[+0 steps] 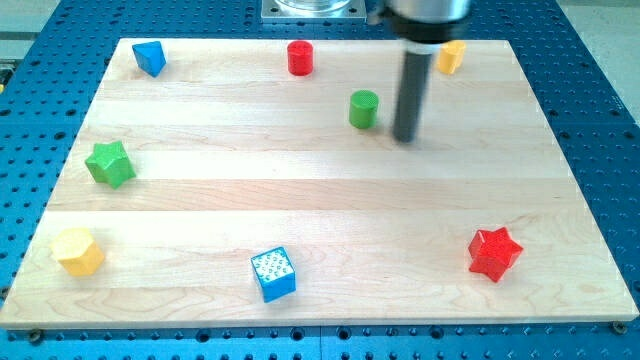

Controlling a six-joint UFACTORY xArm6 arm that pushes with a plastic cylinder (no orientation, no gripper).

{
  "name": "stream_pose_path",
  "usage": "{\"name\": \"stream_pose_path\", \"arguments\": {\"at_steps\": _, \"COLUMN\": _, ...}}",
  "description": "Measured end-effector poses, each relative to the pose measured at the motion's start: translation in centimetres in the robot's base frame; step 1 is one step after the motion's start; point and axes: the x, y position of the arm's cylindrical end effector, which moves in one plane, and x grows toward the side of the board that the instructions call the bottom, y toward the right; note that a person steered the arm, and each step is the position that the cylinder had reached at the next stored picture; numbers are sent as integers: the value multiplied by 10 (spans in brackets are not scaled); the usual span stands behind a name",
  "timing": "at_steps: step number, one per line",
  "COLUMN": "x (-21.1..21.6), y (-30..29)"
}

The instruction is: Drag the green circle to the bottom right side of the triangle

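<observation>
The green circle [364, 108] is a small green cylinder standing upright on the wooden board, right of centre toward the view's top. The blue triangle [150, 57] sits near the board's top left corner. My tip [405, 138] is the lower end of the dark rod, which comes down from the view's top. The tip rests on the board just to the right of the green circle and slightly below it. A narrow gap shows between them.
A red cylinder [300, 57] stands at top centre and a yellow block [451, 56] at top right, partly behind the rod. A green star [110, 164] is at left, a yellow hexagon [78, 251] at bottom left, a blue cube [274, 274] at bottom centre, a red star [494, 253] at bottom right.
</observation>
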Motion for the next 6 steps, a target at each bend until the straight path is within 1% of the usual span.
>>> {"name": "stream_pose_path", "arguments": {"at_steps": 1, "x": -21, "y": -61}}
{"name": "stream_pose_path", "arguments": {"at_steps": 2, "x": -1, "y": -182}}
{"name": "stream_pose_path", "arguments": {"at_steps": 3, "x": -1, "y": -102}}
{"name": "stream_pose_path", "arguments": {"at_steps": 4, "x": -36, "y": -75}}
{"name": "stream_pose_path", "arguments": {"at_steps": 5, "x": -47, "y": -146}}
{"name": "stream_pose_path", "arguments": {"at_steps": 6, "x": -13, "y": -274}}
